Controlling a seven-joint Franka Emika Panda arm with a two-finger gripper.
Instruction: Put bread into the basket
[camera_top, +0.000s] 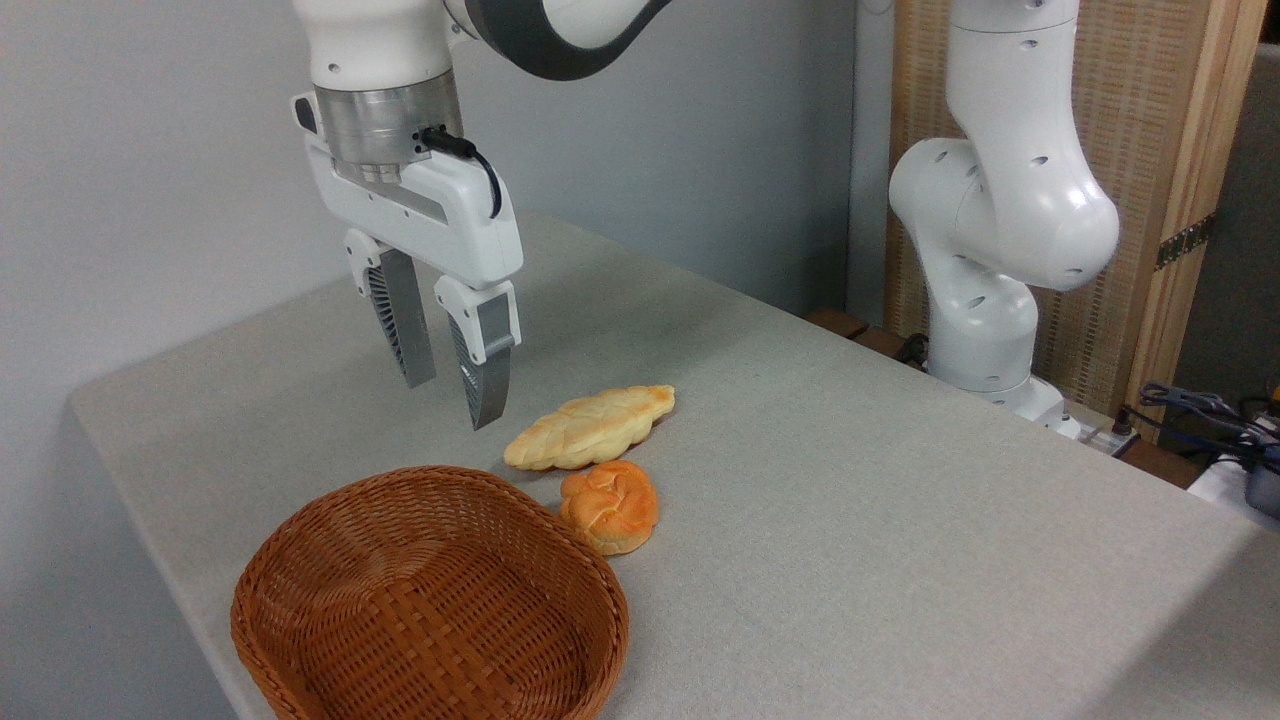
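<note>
Grey cloth covers the table (850, 480), which runs back to a plain grey wall, with a wood-and-cane panel (1150, 150) and the white base column of the arm (1000, 230) standing off to the right.

The gripper (455, 400) hangs above the table with its two dark ribbed fingers (405, 320) pointing down, spread apart with an open gap between them and nothing held. Their tips are off the cloth, in the air.

The bread (610, 505), a small orange-golden bun with a knotted top, lies on the table below and to the right of the fingertips, apart from them. A longer pale-yellow loaf (590, 428) with a criss-cross pattern lies just right of the nearer fingertip and a little lower in the picture; its left end comes close to that tip without meeting it. The bun sits just in front of this loaf, the two nearly touching.

The basket (430, 600), oval and woven in reddish-brown wicker, rests directly below the fingers toward the front edge of the table. It holds nothing, and its right rim reaches just beside the bun.

Some cables (1200, 405) lie at the far right edge.
</note>
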